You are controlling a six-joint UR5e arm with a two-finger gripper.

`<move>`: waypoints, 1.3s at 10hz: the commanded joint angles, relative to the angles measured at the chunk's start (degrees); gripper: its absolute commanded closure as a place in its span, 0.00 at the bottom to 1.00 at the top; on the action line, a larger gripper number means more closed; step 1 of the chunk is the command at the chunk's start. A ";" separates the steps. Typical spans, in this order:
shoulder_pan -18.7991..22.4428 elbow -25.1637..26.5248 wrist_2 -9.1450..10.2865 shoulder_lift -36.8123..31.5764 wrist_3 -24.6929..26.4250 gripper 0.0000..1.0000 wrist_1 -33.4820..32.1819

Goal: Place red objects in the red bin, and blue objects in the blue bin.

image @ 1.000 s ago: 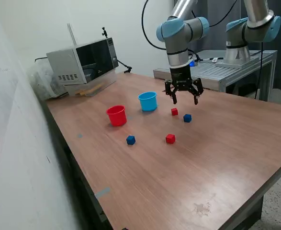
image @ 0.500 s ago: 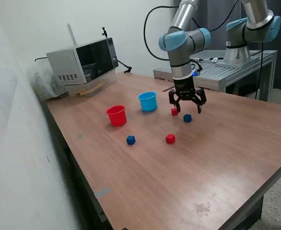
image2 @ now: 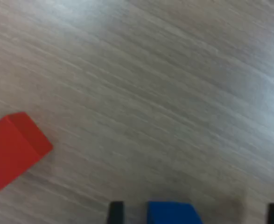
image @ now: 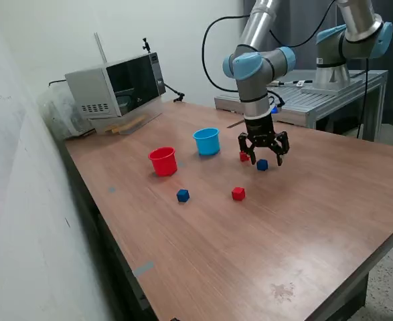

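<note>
My gripper (image: 264,160) hangs open just above the table, its fingers straddling a small dark blue cube (image: 262,164). In the wrist view that blue cube (image2: 173,213) sits between the two dark fingertips (image2: 115,212), with a red cube (image2: 13,149) off to one side. That red cube (image: 244,156) lies just to the exterior view's left of the gripper. A second red cube (image: 238,194) and a second blue cube (image: 183,195) lie nearer the table's front. The red bin (image: 163,161) and the light blue bin (image: 207,141) stand upright further to the exterior view's left.
A microwave (image: 116,85) stands at the back of the wooden table (image: 263,247), with clutter beside it. A second robot arm (image: 347,47) and a metal bench (image: 317,97) are behind the table at the exterior view's right. A wall runs along the exterior view's left.
My gripper has come down and shifted slightly to the exterior view's right, from above the cubes to table height around the blue cube. The cubes and bins have not moved.
</note>
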 commanded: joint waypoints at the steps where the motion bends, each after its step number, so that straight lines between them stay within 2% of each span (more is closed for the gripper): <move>1: -0.38 -0.22 -0.13 0.41 0.02 1.00 -0.27; 4: -2.31 -1.62 -0.48 -0.37 0.28 1.00 -0.97; 7: -2.84 -1.63 -0.57 -5.89 0.37 1.00 0.51; 10: -6.96 -1.89 -0.30 -12.58 0.37 1.00 5.17; 13: -14.51 -1.98 -0.56 -14.44 0.20 1.00 5.62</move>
